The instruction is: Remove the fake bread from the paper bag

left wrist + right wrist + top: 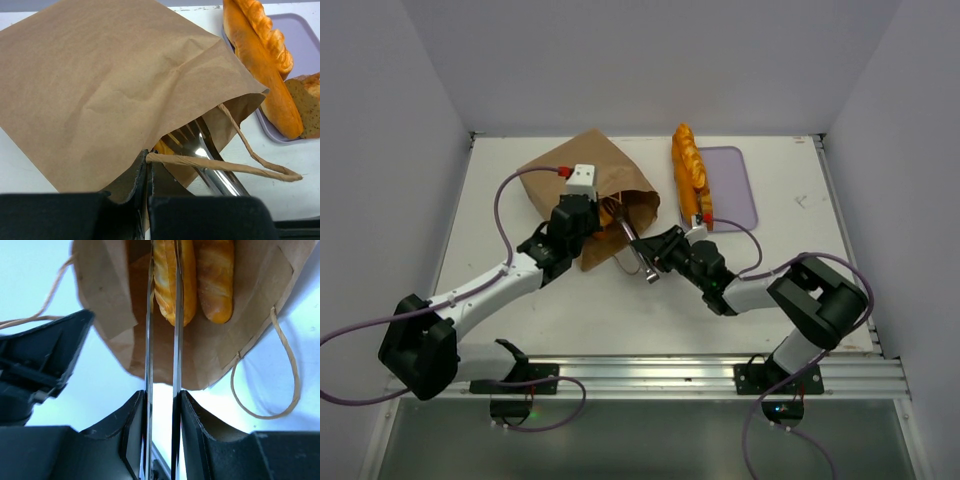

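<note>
1. Bag (588,180): one.
2. Tray (735,185): one.
3. Loaves (215,275): four, two inside the bag, two on the tray.
4. Brown slice (305,102): one, partly seen.
5. Tongs (215,172): one pair.
6. Arms (490,285): two.

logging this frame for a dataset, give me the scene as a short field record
left end effector: shut on the paper bag at its mouth edge
right end effector: shut on the tongs, which reach into the bag
bread in bag: two loaves visible, tong arms either side of one
bread on tray: long loaves resting on the lavender tray
task state: unfinished, bread left inside
</note>
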`<state>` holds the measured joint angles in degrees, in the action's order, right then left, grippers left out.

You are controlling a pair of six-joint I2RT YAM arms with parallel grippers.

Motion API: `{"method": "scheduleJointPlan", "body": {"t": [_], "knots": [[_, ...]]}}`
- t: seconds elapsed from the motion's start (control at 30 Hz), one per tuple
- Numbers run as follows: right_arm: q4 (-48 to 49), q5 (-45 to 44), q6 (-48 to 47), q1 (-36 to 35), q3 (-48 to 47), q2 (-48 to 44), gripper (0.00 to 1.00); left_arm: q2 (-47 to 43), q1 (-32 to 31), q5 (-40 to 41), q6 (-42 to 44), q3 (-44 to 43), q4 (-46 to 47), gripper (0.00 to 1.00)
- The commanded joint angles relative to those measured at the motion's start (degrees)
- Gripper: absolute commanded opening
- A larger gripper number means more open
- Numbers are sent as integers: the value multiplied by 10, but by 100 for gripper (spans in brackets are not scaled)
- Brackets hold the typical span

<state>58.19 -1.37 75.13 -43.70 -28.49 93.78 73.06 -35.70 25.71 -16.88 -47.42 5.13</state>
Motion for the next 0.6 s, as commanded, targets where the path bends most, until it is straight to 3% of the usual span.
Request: {"method": "scheduleJointPlan", "body": {"t": [0.0,0.4,0.57], "knots": [[49,11,9,2,5,-48,0,6,12,7,8,-26,30,0],[34,36,8,5,64,-120,0,3,27,0,12,-22,45,0],[-68,37,-34,5,71,-207,0,-2,27,2,16,-27,39,0]]}}
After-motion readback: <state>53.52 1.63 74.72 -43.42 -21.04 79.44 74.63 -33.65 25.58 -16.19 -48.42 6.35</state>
